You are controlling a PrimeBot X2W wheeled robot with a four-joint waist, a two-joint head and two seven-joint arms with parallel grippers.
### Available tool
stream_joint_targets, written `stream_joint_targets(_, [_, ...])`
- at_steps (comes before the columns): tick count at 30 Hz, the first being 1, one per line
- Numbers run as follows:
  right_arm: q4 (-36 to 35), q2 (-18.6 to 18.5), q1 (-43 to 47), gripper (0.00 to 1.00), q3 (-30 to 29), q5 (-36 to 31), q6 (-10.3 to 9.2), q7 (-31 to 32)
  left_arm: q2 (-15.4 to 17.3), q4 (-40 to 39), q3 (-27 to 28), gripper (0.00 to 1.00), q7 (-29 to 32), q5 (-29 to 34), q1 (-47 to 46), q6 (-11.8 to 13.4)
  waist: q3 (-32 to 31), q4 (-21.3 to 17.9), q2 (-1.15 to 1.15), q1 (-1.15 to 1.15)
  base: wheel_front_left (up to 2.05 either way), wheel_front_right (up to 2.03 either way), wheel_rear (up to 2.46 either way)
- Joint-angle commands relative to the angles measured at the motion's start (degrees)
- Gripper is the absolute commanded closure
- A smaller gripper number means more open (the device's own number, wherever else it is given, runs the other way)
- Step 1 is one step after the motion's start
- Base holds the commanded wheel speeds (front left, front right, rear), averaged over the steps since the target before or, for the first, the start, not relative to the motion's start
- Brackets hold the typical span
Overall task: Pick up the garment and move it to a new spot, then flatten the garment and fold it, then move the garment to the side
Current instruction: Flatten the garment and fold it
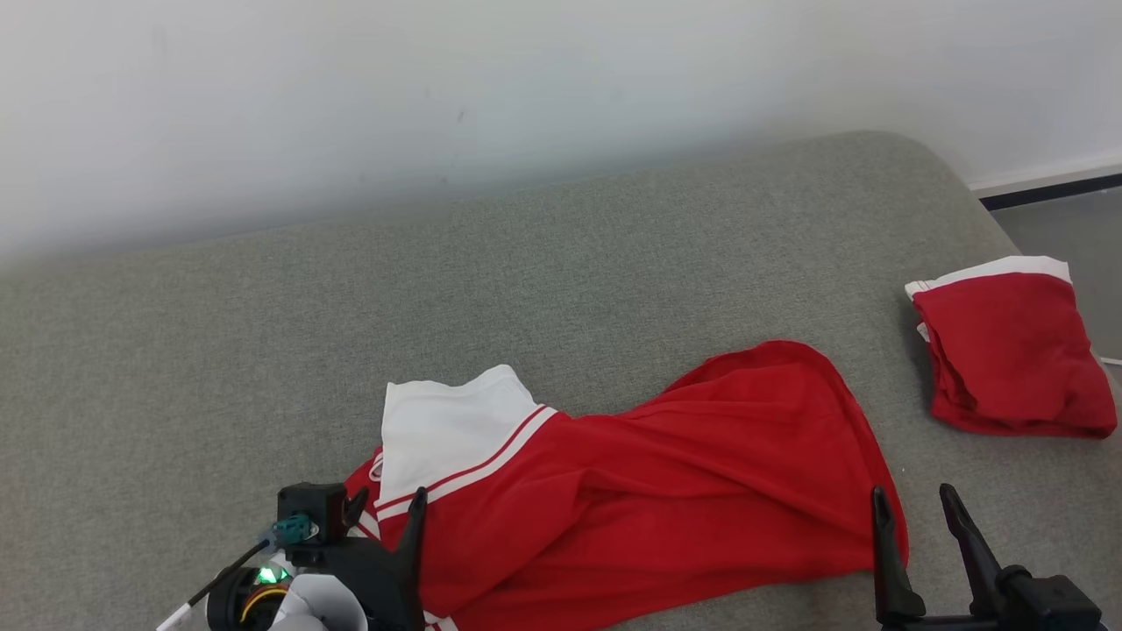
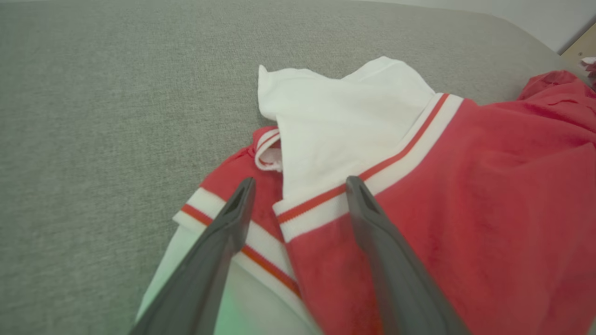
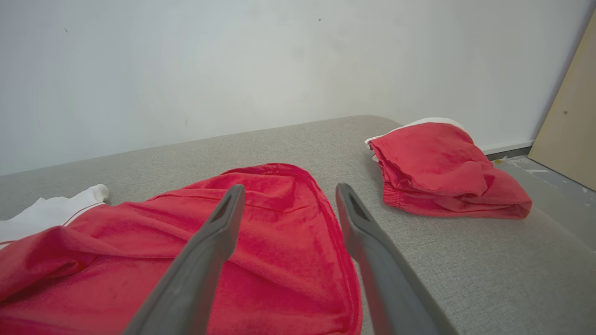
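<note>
Head view shows the red-and-white garment [image 1: 666, 473] rumpled, a grey pad [image 1: 263, 350] beneath it. The left gripper [image 1: 390, 504] is over its white striped end, jaws spread and empty. The right gripper [image 1: 912, 495] is at its red hem, likewise spread and empty. A folded red piece [image 1: 1008, 359] lies well to its right.

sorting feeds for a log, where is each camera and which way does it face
Head view: from the head, down onto the grey cushion and red-and-white garment; left gripper lower left, right gripper lower right.
Left wrist view: on that wrist, along its open fingers at the garment's white end.
Right wrist view: likewise, fingers over the red end, toward the wall.
Shared: head and right wrist both show the folded red garment.
</note>
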Motion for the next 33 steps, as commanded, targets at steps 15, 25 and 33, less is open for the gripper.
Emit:
stream_joint_targets(15, [0.3, 0.0, 0.0, 0.00, -0.2, 0.3, -0.15, -0.3, 1.1, -0.8, -1.2, 1.00, -1.3, -1.1, -0.6, 0.3, -0.8, 0.9, 0.00, -0.01, 0.00, 0.00, 0.00])
stream_joint_targets(25, [0.3, 0.0, 0.7, 0.00, -0.8, 0.5, -0.15, -0.4, 4.7, -11.8, 2.1, 1.00, -1.1, -3.4, 6.9, 3.3, -1.2, 2.5, 0.00, -0.01, 0.00, 0.00, 0.00])
stream_joint_targets(33, [0.4, 0.0, 0.3, 0.00, -0.3, 0.2, -0.15, -0.1, 7.4, -18.3, 3.8, 1.00, 3.3, -5.3, 13.7, 5.3, -1.1, 3.4, 0.00, -0.01, 0.00, 0.00, 0.00])
